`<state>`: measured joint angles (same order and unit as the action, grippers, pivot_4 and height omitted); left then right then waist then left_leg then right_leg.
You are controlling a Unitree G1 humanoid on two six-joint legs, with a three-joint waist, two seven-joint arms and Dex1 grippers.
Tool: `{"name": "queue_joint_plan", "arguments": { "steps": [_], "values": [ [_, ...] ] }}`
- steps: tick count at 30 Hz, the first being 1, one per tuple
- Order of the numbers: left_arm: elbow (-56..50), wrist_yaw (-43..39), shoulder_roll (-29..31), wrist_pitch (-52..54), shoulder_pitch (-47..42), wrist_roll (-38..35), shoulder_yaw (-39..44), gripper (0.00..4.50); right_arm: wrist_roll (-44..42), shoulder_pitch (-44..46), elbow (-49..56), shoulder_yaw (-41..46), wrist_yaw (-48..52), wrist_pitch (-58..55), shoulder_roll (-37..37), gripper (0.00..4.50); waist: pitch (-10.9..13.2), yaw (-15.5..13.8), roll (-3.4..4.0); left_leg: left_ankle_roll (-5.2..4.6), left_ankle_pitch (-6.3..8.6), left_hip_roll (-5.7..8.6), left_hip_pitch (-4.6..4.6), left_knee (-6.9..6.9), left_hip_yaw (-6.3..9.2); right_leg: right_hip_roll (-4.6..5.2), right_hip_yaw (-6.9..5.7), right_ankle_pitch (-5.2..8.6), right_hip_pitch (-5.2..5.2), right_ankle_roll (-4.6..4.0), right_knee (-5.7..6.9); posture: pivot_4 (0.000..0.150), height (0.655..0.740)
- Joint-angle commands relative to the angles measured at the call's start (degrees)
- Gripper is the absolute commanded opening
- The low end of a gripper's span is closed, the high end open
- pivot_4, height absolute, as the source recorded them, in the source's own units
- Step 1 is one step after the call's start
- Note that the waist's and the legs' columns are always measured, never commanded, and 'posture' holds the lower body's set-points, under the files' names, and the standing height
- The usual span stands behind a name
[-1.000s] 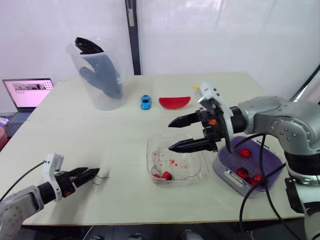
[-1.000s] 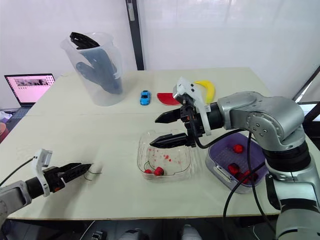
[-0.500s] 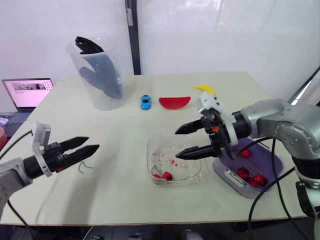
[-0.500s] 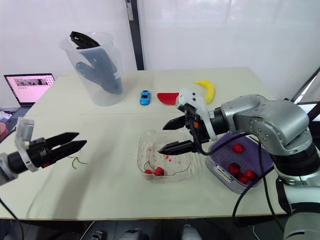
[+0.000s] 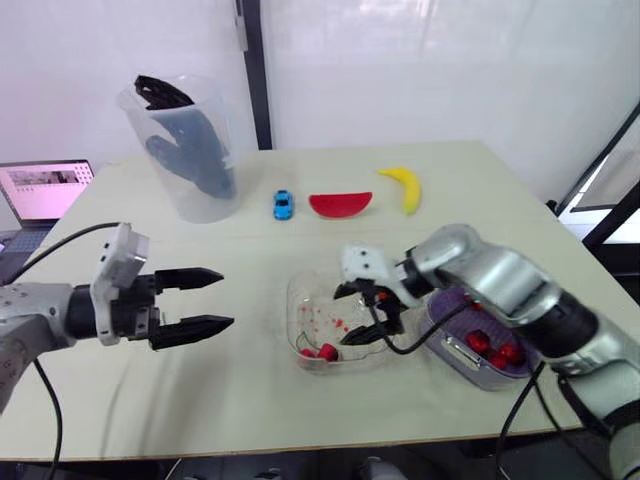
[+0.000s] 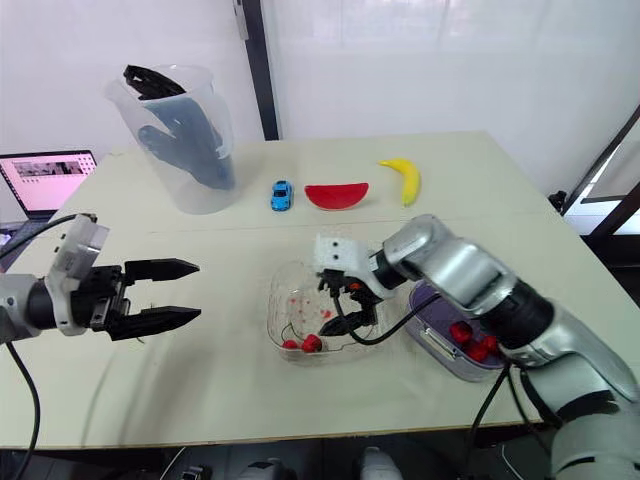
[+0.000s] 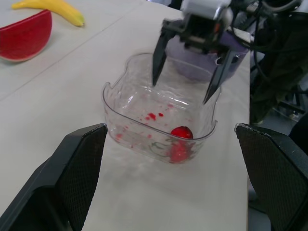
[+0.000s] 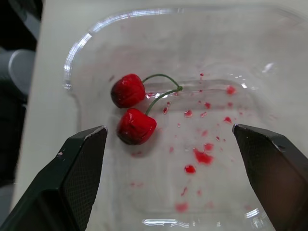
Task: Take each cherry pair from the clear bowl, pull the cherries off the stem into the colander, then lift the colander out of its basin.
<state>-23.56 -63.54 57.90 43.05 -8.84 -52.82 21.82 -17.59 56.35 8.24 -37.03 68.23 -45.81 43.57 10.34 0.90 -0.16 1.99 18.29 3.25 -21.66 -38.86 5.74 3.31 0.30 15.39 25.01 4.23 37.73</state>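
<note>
The clear bowl [image 5: 296,312] sits at mid-table, stained with red juice. One cherry pair [image 8: 132,108] on a green stem lies in its near left corner [image 5: 322,351]. My right gripper [image 5: 343,317] is open and hangs low over the bowl's inside, with the pair just beyond its fingertips and untouched. To the left my left gripper [image 5: 226,298] is open and empty above the table, pointing at the bowl [image 7: 110,103]. The purple colander [image 6: 432,318] rests in its basin to the right of the bowl and holds several loose cherries [image 6: 462,333].
A clear jug [image 5: 185,150] stuffed with black gloves stands at the back left. A blue toy car [image 5: 284,205], a watermelon slice [image 5: 340,204] and a banana [image 5: 404,187] lie behind the bowl. An open laptop [image 5: 40,190] sits off the left edge.
My left gripper rose from the table at the near left and moved right toward the bowl, opening wider. My right gripper dropped from above the bowl down into it. The camera also shifted.
</note>
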Motion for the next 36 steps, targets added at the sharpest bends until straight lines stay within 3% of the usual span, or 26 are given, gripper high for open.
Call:
{"name": "queue_joint_plan", "arguments": {
  "steps": [1,12,31,35,36],
  "values": [
    [-2.4,0.31,0.02,-0.76,1.51,0.35,1.04,4.47,3.06,0.99,-2.63,-0.7,1.63,1.46,-2.51,4.5,0.0,-0.04,0.0,0.0,0.0,0.0,-0.03,0.0,0.0,0.0,0.0,0.0,0.02,0.0,-0.03,0.15,0.74],
    [-2.45,1.13,0.33,-1.14,2.99,2.09,0.86,4.47,9.64,-1.96,-6.06,-2.3,3.71,4.96,-6.38,4.5,0.0,-0.08,0.0,0.06,-0.03,0.0,-0.2,-0.04,0.01,0.0,0.0,0.0,0.2,0.0,0.06,0.15,0.74],
    [3.38,2.27,-1.43,-2.9,-4.14,7.99,-5.32,4.47,11.2,-7.56,-3.06,2.4,0.98,2.86,-10.91,4.5,-0.02,0.18,-0.03,0.14,-0.08,0.0,-0.1,-0.09,0.02,-0.04,0.02,-0.01,0.19,-0.01,0.26,0.15,0.74],
    [4.29,1.85,-1.46,-3.32,-5.05,8.74,-5.97,4.5,11.63,-7.75,-3.08,2.16,1.09,3.16,-11.2,3.12,-0.02,0.22,-0.04,0.14,-0.08,0.0,-0.08,-0.09,0.02,-0.05,0.02,0.0,0.19,-0.01,0.26,0.15,0.74],
    [4.42,1.74,-1.51,-3.42,-5.19,8.96,-6.12,4.5,11.62,-7.76,-3.07,2.12,1.14,3.18,-11.3,3.12,-0.02,0.22,-0.04,0.14,-0.08,0.0,-0.08,-0.1,0.02,-0.05,0.02,0.0,0.19,-0.01,0.27,0.15,0.74]
  ]
}}
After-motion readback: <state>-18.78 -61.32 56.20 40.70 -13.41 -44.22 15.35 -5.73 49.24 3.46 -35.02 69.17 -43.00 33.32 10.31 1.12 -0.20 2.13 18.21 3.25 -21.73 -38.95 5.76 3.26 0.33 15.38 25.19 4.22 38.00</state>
